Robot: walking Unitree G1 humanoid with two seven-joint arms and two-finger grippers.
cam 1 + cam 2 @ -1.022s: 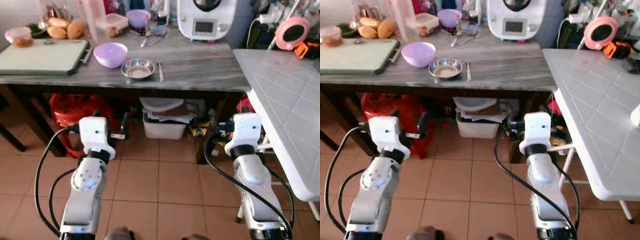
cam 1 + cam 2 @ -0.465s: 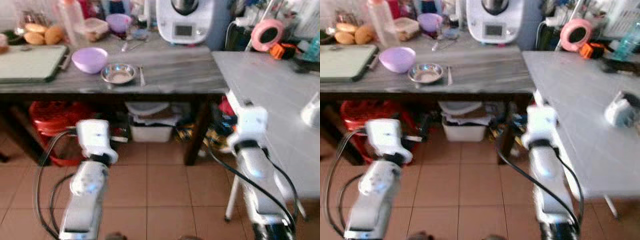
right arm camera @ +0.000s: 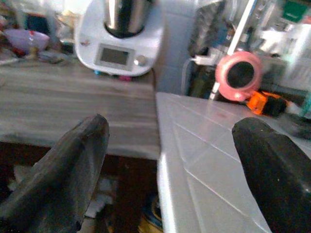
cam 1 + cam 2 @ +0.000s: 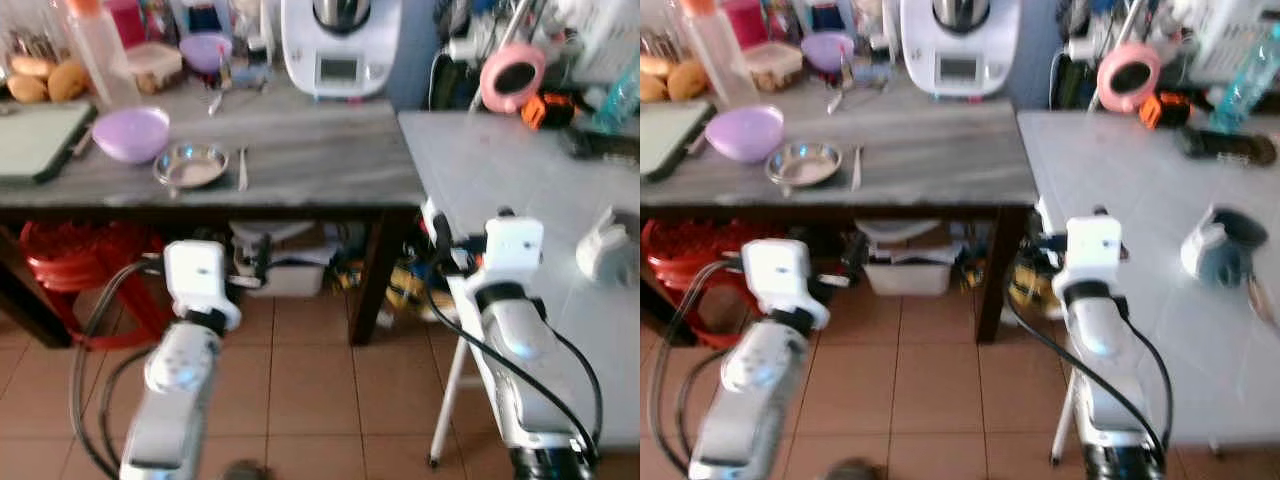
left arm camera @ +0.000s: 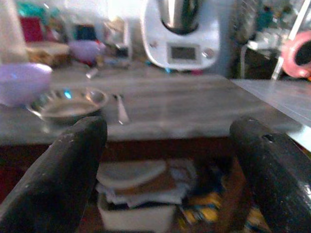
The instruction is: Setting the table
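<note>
A purple bowl (image 4: 130,132), a small steel bowl (image 4: 190,166) and a spoon (image 4: 242,166) lie on the grey wooden table (image 4: 310,160) ahead. The same steel bowl (image 5: 68,103) and spoon (image 5: 120,108) appear in the left wrist view. My left gripper (image 4: 255,270) is held in front of the table, higher than its top, open and empty, its fingers (image 5: 63,165) wide apart. My right gripper (image 4: 438,238) sits by the corner of the white table (image 4: 480,160), open and empty, with its fingers (image 3: 63,170) spread.
A white kitchen machine (image 4: 338,45), jars, a second purple bowl (image 4: 205,48) and bread rolls (image 4: 45,82) crowd the back of the grey table. A pink roll (image 4: 510,72) and a white object (image 4: 607,245) lie on the white table. A red stool (image 4: 70,260) and a white tub (image 4: 290,270) stand underneath.
The whole view has swung to the right, bringing more of the white table into sight. Both arms stay held in front with open fingers.
</note>
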